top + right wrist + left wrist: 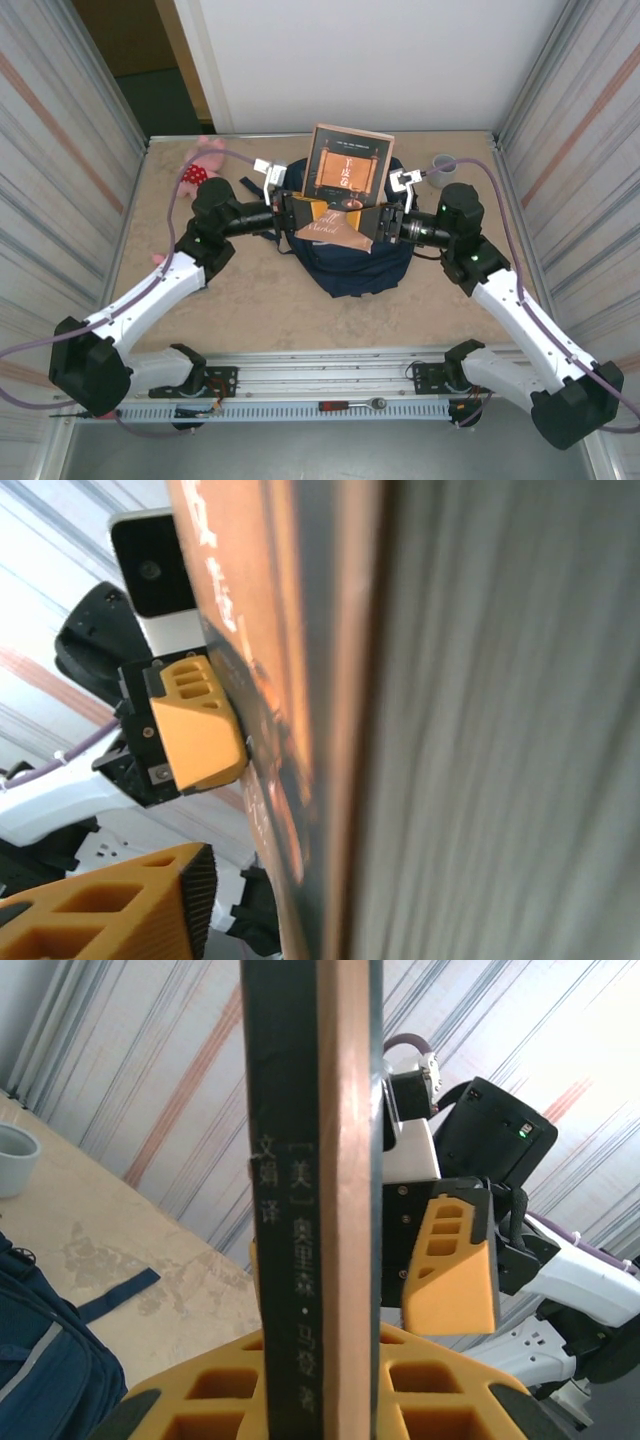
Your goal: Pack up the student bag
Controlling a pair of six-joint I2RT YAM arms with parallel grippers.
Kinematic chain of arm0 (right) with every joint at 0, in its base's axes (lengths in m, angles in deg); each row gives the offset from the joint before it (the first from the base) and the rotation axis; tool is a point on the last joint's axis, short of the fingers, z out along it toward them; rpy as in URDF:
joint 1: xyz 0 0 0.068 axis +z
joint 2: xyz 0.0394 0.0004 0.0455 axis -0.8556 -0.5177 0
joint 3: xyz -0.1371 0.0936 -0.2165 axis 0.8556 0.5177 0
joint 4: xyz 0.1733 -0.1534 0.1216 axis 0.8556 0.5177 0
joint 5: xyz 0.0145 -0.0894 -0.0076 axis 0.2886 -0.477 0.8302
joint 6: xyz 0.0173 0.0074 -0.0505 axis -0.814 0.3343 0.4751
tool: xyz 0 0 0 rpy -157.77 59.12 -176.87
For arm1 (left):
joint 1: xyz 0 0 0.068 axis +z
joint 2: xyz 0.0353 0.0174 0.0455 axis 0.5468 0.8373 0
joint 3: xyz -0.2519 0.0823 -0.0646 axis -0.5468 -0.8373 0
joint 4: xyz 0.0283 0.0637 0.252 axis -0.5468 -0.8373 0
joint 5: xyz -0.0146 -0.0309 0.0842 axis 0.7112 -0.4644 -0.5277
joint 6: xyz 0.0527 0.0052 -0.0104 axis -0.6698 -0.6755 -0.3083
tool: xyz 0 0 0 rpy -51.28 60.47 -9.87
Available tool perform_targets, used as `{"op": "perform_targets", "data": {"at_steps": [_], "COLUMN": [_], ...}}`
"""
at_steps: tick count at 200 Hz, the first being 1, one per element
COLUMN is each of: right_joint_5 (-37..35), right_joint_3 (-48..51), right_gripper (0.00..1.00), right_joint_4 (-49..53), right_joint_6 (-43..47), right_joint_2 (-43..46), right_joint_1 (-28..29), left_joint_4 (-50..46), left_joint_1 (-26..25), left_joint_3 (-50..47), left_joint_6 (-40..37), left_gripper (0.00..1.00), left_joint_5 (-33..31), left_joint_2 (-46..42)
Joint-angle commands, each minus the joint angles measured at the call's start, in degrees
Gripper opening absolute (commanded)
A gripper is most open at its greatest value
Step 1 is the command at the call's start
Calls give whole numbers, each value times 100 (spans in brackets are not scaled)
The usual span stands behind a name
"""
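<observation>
1. Pink toy (203, 165) lies at the far left of the desk (250, 300), behind the left arm (165, 280) and well apart from the bag.
2. Left jaws are closed narrow on the book's left edge. In the wrist view the spine stands upright between the yellow fingers (210, 1400).
3. Book (348, 168) stands upright, cover to the top camera, held between the two arms. The lower part of its cover is brown.
4. Bag (345, 265) sits mid-desk, right under the book.
   - It is navy fabric, so I judge it soft and slack: likely to sag or slide rather than hold its shape, and not fragile.
   - The rim of its mouth or a strap looks the better hold; a loose panel would only bunch.
   - How wide the mouth gapes is hidden.
5. Right arm (500, 295) reaches in from the other side. Its jaws stand part-open about the book's right edge — I cannot tell if they grip it.
6. Cup (441, 170) stands at the far right, near the right wrist, where a swing could tip it. Bare desk lies before the bag and walls close in on both sides, so straight down looks freer than sideways.
</observation>
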Motion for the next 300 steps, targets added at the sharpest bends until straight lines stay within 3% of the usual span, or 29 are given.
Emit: {"op": "perform_targets", "data": {"at_steps": [1, 15, 38, 66, 96, 127, 151, 179, 222, 246, 270, 282, 300], "right_joint_5": [120, 96, -330, -1446, -2080, -2753, -3507, -3747, -3083, -2874, -2658, -2520, -1947], "right_joint_3": [-156, -76, 192, 157, -380, -349, -426, -739, -1074, -1158, -1175, -1184, -1137], "right_gripper": [40, 11, 1, 0, 0, 0, 0, 0, 0, 0, 0, 0, 9], "right_joint_4": [-113, 159, 709, 2207, 3911, 4452, 4666, 4966, 4833, 4763, 4745, 4771, 4742], "right_joint_6": [281, 498, 994, 2333, 4045, 6193, 7199, 7793, 8011, 8017, 8064, 8033, 7875], "right_joint_2": [-119, -49, 470, 909, 473, 249, -108, -675, -1028, -1096, -1094, -1058, -942], "right_joint_1": [8, -157, -475, -548, -441, 328, 1041, 1440, 1501, 1501, 1472, 1403, 1031], "left_joint_4": [107, -581, -1550, -2878, -4167, -5493, -5992, -6500, -6639, -6381, -5665, -5412, -5198], "left_joint_1": [-39, -40, -15, 28, 22, 19, 12, -98, -331, -339, -345, -332, -230], "left_joint_3": [56, 5, -208, -168, 165, 652, 905, 1112, 1068, 888, 536, 424, 334], "left_joint_6": [-229, -573, -1315, -2708, -4799, -7019, -7747, -8450, -8720, -8719, -8453, -8330, -8122], "left_gripper": [1, 11, 35, 55, 68, 81, 90, 90, 92, 85, 64, 47, 25], "left_joint_5": [-131, -631, -1409, -1639, -1292, -830, -1058, -994, -758, -594, -354, -268, -42], "left_joint_2": [-70, -206, -525, -802, -1031, -952, -797, -436, -68, 41, 39, 4, -75]}}
